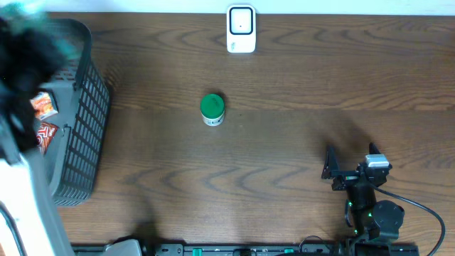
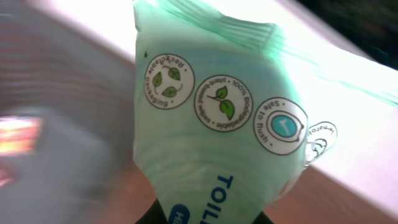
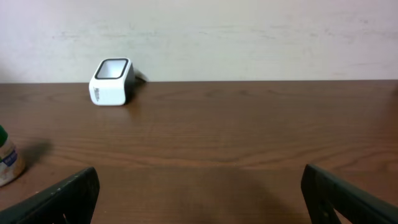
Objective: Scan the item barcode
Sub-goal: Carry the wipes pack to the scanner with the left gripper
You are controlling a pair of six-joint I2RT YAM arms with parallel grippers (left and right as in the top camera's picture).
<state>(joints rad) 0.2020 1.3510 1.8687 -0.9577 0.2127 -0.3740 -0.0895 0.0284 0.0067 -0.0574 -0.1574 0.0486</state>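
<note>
item: green packet (image 2: 217,124) is clenched in left jaws over basket (image 1: 78,114), likely for carriage to scanner (image 1: 241,28) | right jaws: held released, empty, low over tabletop (image 1: 284,156) | barcode: not seen

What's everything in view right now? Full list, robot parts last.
wipes pack: 1, pale green, held in the left gripper, by the basket
basket: 1, dark grey, left end of the table
packets: at least 2, orange-red, inside the basket
jar: 1, green lid, pale body, upright mid-table
scanner: 1, white, far edge, centre
table: 1, brown wood
left gripper: 1, dark, shut on the wipes pack, blurred overhead
right gripper: 1, black, open and empty, near right of the table
</note>
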